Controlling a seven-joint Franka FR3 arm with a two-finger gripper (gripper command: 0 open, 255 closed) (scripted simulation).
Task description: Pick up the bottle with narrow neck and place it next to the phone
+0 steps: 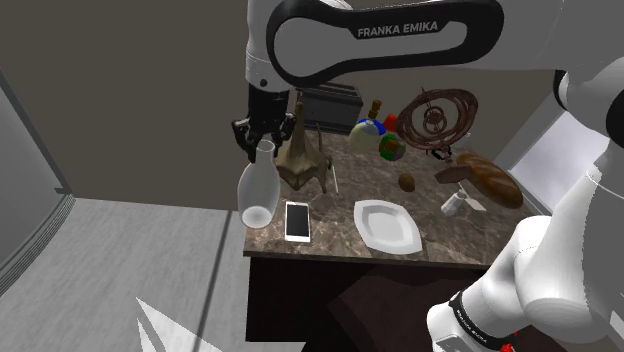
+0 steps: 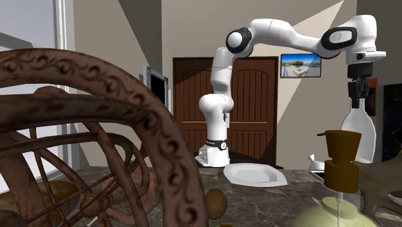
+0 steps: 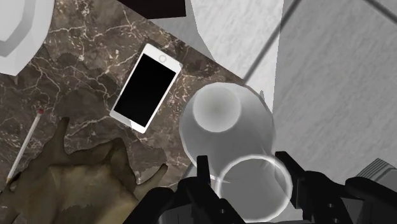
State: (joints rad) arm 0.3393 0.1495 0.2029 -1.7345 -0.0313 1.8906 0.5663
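bottle [image 1: 257, 190] upright, its neck clasped between the jaws, just beside the phone [image 1: 297, 221].

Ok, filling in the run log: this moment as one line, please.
gripper: shut on bottle neck | bottle: upright, beside phone at table edge | contact with table: cannot tell | release: not yet

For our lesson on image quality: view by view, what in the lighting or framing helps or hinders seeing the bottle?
Shoulder view: dim, yet the pale bottle and phone stand out against the dark marble table. Second exterior view: a brown ornament near the lens looms over the picture's left. Wrist view: uneven light, no glare on the phone's black screen.
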